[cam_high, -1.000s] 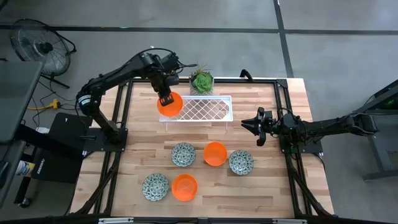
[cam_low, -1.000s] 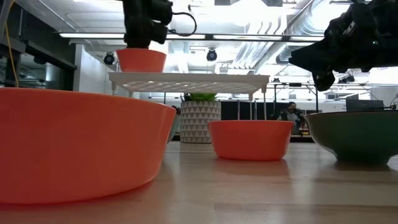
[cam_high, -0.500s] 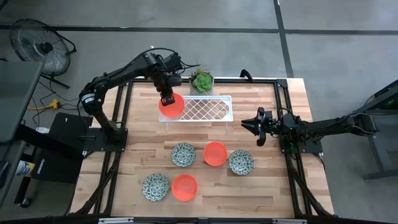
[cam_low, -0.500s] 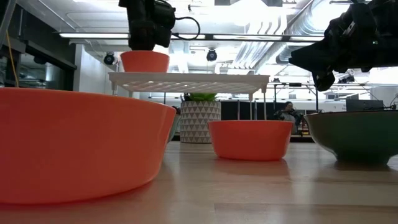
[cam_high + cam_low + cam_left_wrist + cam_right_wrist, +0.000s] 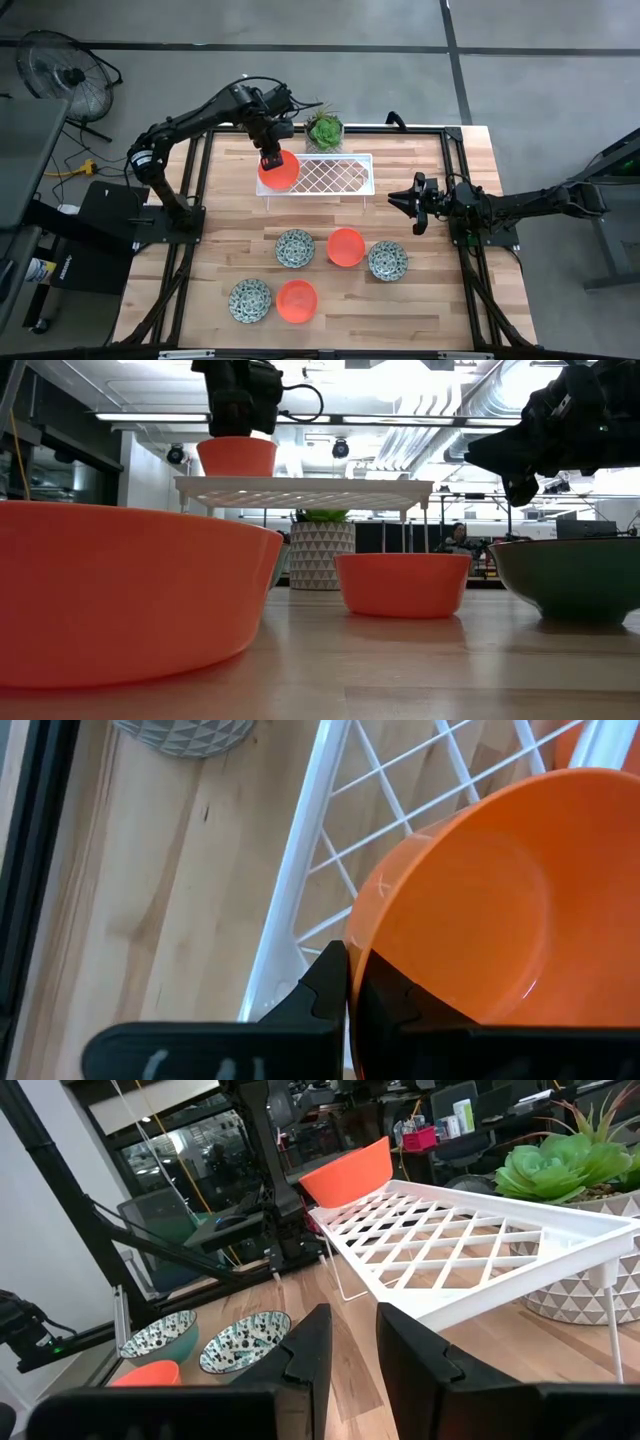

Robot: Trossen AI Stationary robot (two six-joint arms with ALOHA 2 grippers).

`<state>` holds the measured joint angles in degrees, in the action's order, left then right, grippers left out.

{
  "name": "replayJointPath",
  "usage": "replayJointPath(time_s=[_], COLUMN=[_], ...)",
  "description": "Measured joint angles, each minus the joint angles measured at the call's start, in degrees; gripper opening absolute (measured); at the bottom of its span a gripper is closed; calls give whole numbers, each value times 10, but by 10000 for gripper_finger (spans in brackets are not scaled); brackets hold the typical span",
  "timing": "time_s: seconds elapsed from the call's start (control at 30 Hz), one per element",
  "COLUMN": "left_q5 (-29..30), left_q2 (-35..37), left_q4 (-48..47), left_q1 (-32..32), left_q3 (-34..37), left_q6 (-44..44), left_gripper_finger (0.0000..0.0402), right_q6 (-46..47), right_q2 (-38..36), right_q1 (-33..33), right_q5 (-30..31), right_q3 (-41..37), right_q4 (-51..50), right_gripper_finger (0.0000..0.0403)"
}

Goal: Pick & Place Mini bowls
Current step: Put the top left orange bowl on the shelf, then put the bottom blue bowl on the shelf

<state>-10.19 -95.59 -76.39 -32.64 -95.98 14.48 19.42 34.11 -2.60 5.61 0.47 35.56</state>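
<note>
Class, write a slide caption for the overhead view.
Left gripper sets a plain orange bowl on the white wire rack; five bowls wait below.

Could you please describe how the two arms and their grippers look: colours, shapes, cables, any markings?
Both arms are dark, slim and jointed. The left gripper has a small red mark on it, and a black cable loops above its wrist. The right gripper has two flat, matte black fingers with stepped inner edges. No other markings are visible.

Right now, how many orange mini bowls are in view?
3. One orange bowl is on the white rack's left end, held by the left gripper. One sits mid-table between speckled bowls; one near the front edge.
</note>
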Motion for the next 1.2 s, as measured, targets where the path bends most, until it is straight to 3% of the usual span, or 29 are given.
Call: replayJointPath(time_s=[0.13, 0.43, 0.67, 0.93, 1.2], left_q5=[4, 7, 13, 91, 86], left_q2=[0, 0, 0, 0, 1], left_q4=[0, 3, -2, -51, -98], left_q1=[0, 0, 0, 0, 71], left_q3=[0, 0, -5, -122, -228], left_q6=[3, 5, 17, 72, 155], left_gripper_finger=[12, 86, 94, 95, 95], right_q6=[0, 0, 0, 0, 0], right_q2=[0, 0, 0, 0, 0], right_q1=[0, 0, 0, 0, 0], right_q5=[0, 0, 0, 0, 0], right_q3=[0, 0, 0, 0, 0], right_q4=[0, 0, 0, 0, 0], right_gripper_finger=[71, 71, 71, 71, 71])
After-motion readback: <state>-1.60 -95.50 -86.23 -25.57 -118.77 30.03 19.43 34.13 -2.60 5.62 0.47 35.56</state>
